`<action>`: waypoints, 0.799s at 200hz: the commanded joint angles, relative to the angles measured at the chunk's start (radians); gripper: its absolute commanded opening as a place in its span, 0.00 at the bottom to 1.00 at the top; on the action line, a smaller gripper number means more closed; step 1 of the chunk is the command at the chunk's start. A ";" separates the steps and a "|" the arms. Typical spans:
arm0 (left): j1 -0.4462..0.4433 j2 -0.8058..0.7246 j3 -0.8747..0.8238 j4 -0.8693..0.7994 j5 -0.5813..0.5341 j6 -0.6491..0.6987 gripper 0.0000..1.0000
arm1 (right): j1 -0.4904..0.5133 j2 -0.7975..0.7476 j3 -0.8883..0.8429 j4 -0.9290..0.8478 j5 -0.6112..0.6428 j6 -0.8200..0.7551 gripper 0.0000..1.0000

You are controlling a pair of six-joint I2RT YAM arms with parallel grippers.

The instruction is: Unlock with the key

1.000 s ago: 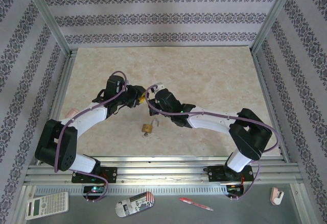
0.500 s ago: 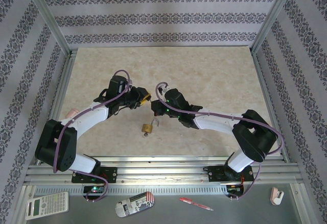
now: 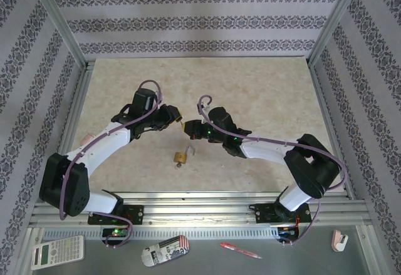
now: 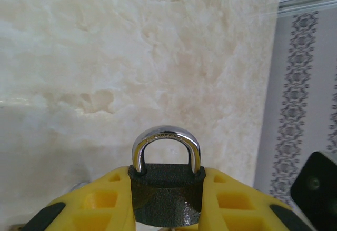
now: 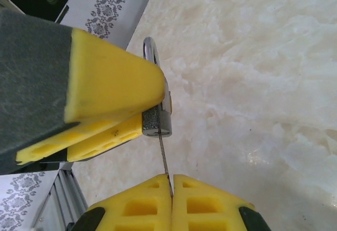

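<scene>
The right gripper [image 5: 172, 181] is pinching the key [image 5: 162, 154] by its head, pads closed tight on it, so that only the thin silvery blade is sticking out. The blade's tip is meeting the underside of the dark padlock [image 5: 156, 121]. The left gripper [image 4: 166, 199] is clamping that padlock by its body, with the silver shackle [image 4: 166, 146] pointing away from the wrist. Both are being held in the air above the middle of the table [image 3: 263, 87], a little toward its left edge. The step in hand looks to be seating the key in the keyhole; whether the tip is inside yet cannot be told. To do it well, the right arm should be keeping the blade in line with the lock's long axis and pushing straight, since so thin a blade risks bending or slipping in the pads if it is entering skewed. Only with the key fully home should the wrist be turning, the left gripper resisting the twist. The left gripper's yellow finger [image 5: 105, 78] is crowding the lock's base, leaving little room beside the blade. A brass padlock [image 3: 182, 156] is lying on the table toward the near edge, apart from both grippers and not in the way. A calculator [image 3: 57, 251] and a red pen [image 3: 240, 250] are lying on the ledge beyond that edge.
</scene>
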 commanded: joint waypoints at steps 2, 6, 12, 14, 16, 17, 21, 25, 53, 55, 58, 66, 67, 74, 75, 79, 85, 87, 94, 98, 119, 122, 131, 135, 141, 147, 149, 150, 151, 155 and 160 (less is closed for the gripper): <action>-0.058 -0.012 0.024 -0.238 -0.015 0.125 0.00 | -0.032 -0.024 0.021 0.161 0.049 0.025 0.00; -0.061 -0.012 0.028 -0.240 -0.018 0.128 0.00 | -0.031 -0.021 0.022 0.161 0.049 0.024 0.00; -0.066 -0.010 0.032 -0.240 -0.018 0.125 0.00 | -0.029 -0.017 0.025 0.163 0.051 0.024 0.00; -0.067 -0.009 0.033 -0.240 -0.017 0.124 0.00 | -0.028 -0.016 0.026 0.163 0.052 0.023 0.00; -0.068 -0.008 0.032 -0.238 -0.017 0.122 0.00 | -0.028 -0.013 0.027 0.163 0.052 0.024 0.00; -0.069 -0.007 0.032 -0.237 -0.016 0.120 0.00 | -0.028 -0.013 0.028 0.163 0.052 0.023 0.00; -0.070 -0.006 0.034 -0.235 -0.013 0.115 0.00 | -0.026 -0.007 0.031 0.163 0.052 0.023 0.00; -0.072 -0.005 0.033 -0.230 -0.008 0.108 0.00 | -0.025 -0.002 0.033 0.164 0.052 0.023 0.00; -0.077 -0.004 0.031 -0.187 0.026 0.053 0.00 | -0.007 0.029 0.051 0.170 0.064 0.020 0.00; -0.077 -0.004 0.030 -0.184 0.028 0.048 0.00 | -0.005 0.030 0.053 0.169 0.067 0.018 0.00; -0.077 -0.004 0.029 -0.178 0.035 0.041 0.00 | -0.003 0.032 0.054 0.169 0.069 0.017 0.00; -0.077 -0.004 0.024 -0.158 0.050 0.023 0.00 | 0.003 0.037 0.060 0.169 0.074 0.014 0.00; -0.077 -0.004 0.024 -0.156 0.051 0.019 0.00 | 0.004 0.038 0.060 0.169 0.074 0.013 0.00; -0.077 -0.004 0.021 -0.139 0.065 0.000 0.00 | 0.007 0.040 0.063 0.169 0.081 0.012 0.00; -0.077 -0.004 0.020 -0.136 0.068 -0.004 0.00 | 0.008 0.041 0.063 0.170 0.082 0.012 0.00; -0.077 -0.006 0.014 -0.119 0.077 -0.020 0.00 | 0.009 0.041 0.063 0.171 0.084 0.012 0.00; -0.075 -0.009 0.003 -0.091 0.088 -0.047 0.00 | 0.009 0.043 0.063 0.172 0.085 0.012 0.00; -0.075 -0.010 0.000 -0.083 0.090 -0.053 0.00 | 0.010 0.044 0.063 0.173 0.085 0.012 0.00; -0.076 -0.015 -0.009 -0.054 0.096 -0.077 0.00 | 0.010 0.045 0.060 0.177 0.085 0.014 0.00; -0.075 -0.019 -0.014 -0.038 0.100 -0.092 0.00 | 0.010 0.046 0.058 0.179 0.085 0.015 0.00; -0.075 -0.034 -0.021 0.012 0.098 -0.144 0.00 | 0.011 0.039 0.044 0.192 0.087 0.020 0.00; -0.074 -0.035 -0.023 0.019 0.097 -0.149 0.00 | 0.012 0.039 0.042 0.192 0.087 0.021 0.00; -0.069 -0.037 -0.028 0.042 0.095 -0.173 0.00 | 0.014 0.034 0.037 0.195 0.087 0.021 0.00; -0.067 -0.037 -0.032 0.052 0.092 -0.180 0.00 | 0.015 0.032 0.036 0.194 0.086 0.020 0.00; -0.060 -0.038 -0.034 0.062 0.091 -0.190 0.00 | 0.015 0.028 0.032 0.191 0.085 0.018 0.00; -0.050 -0.038 -0.041 0.076 0.094 -0.201 0.00 | 0.017 0.024 0.027 0.189 0.088 0.017 0.00; -0.046 -0.038 -0.042 0.082 0.096 -0.205 0.00 | 0.016 0.022 0.024 0.189 0.090 0.017 0.00; -0.044 -0.038 -0.044 0.085 0.098 -0.207 0.00 | 0.017 0.020 0.023 0.189 0.091 0.017 0.00; -0.043 -0.037 -0.046 0.088 0.099 -0.209 0.00 | 0.018 0.019 0.021 0.189 0.091 0.018 0.00; -0.035 -0.038 -0.049 0.096 0.103 -0.214 0.00 | 0.017 0.015 0.018 0.188 0.094 0.018 0.00; -0.028 -0.038 -0.052 0.100 0.106 -0.217 0.00 | 0.015 0.010 0.010 0.188 0.099 0.019 0.00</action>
